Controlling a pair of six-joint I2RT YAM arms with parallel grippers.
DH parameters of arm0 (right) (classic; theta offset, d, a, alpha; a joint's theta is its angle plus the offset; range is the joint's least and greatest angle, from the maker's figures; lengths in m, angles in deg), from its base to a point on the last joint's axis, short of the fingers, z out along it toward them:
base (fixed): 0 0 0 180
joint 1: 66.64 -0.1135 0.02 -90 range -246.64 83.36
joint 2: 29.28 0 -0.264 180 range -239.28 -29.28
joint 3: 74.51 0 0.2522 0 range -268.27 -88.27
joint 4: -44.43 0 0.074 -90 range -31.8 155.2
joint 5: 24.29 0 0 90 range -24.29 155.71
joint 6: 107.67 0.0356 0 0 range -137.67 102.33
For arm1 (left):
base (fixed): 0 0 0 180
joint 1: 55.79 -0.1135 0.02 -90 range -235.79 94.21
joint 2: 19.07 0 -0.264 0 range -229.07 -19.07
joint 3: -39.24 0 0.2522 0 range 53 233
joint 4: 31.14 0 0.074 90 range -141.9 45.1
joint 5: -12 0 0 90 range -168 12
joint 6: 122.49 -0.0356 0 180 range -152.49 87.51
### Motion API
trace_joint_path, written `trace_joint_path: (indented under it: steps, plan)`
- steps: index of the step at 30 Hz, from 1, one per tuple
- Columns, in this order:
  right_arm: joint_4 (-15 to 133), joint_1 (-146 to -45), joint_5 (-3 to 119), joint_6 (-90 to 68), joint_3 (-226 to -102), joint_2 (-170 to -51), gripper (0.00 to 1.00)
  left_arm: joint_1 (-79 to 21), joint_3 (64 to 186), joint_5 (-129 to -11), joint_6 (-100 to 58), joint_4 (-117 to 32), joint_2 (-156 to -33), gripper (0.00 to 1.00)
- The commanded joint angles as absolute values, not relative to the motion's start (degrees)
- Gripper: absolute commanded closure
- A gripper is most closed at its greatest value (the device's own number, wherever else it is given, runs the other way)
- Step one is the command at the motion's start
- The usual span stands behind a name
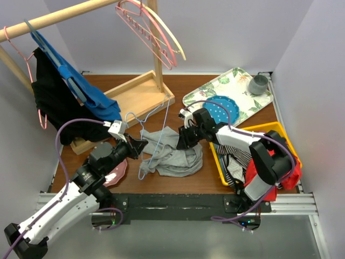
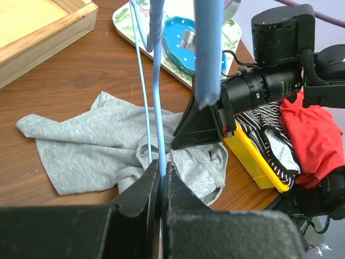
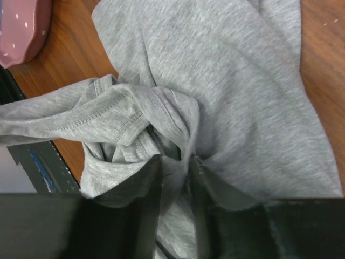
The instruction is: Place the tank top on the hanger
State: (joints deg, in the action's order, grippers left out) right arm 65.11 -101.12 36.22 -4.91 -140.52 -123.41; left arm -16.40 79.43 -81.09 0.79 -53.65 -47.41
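Note:
The light-grey tank top [image 1: 173, 157] lies crumpled on the wooden table, between the two grippers. My left gripper [image 1: 138, 146] is shut on the thin pale-blue hanger [image 1: 152, 114], gripping one wire arm [image 2: 160, 135] and holding it raised over the top [image 2: 81, 140]. The hanger's hook points to the far left. My right gripper [image 1: 183, 141] presses down into the top from the right. Its jaws are closing on a bunched fold of grey fabric [image 3: 172, 129]. In the left wrist view its black fingers [image 2: 195, 125] sit on the cloth.
A yellow bin [image 1: 277, 129] holds striped and red garments at the right. A floral tray [image 1: 215, 89] with a blue plate and grey cup lies at the back. A wooden rack base [image 1: 135, 97] stands back left, a pink plate [image 1: 116, 174] near left. Hangers and dark clothes hang on the rail [image 1: 54, 19].

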Motion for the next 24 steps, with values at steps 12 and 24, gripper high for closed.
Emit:
trace_joint_path:
  steps: [12, 24]
  plan:
    - [78.58, -84.06, 13.38, -15.81, -158.05, -116.39, 1.00, -16.59, 87.71, -67.11, -16.57, -54.12, -45.17, 1.00]
    - [80.26, -69.81, 0.24, -14.34, -165.52, -119.02, 1.00, -16.59, 94.48, -55.94, -29.58, -60.27, -50.71, 1.00]
